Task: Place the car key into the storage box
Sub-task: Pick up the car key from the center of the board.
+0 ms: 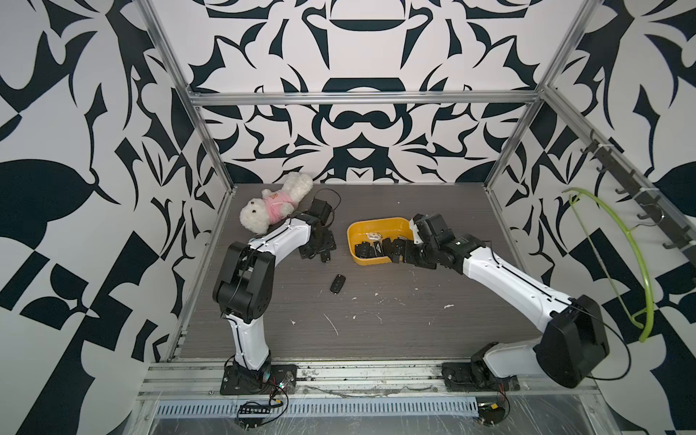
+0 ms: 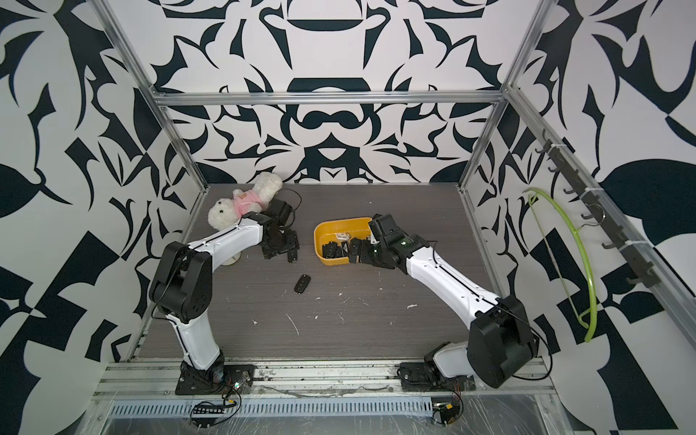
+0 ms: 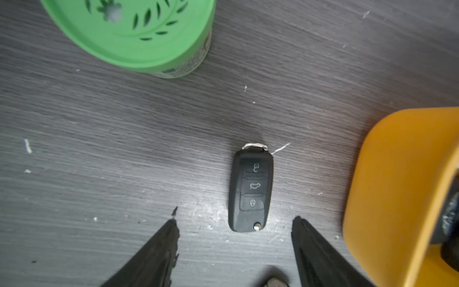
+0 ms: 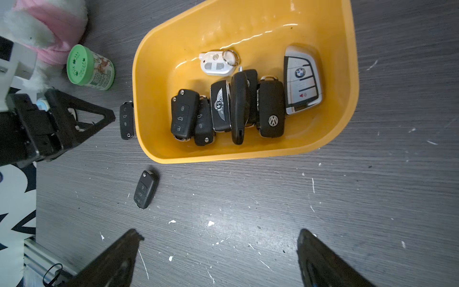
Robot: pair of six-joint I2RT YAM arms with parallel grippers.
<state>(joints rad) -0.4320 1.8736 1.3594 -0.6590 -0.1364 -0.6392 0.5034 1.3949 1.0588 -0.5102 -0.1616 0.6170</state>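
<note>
Item: car key (image 3: pixel 250 190) on surface (image 3: pixel 99 149) beside storage box (image 3: pixel 397 174), flanked by open left end effector (image 3: pixel 236 220); right end effector (image 4: pixel 218 233) open, empty. Nearby: green jar (image 3: pixel 129 32), plush toy (image 1: pixel 275 207), second key (image 4: pixel 145 190).

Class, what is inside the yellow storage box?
The storage box holds a white fob, a silver BMW key and a row of black car keys. These overlap, so parts of some are covered.
</note>
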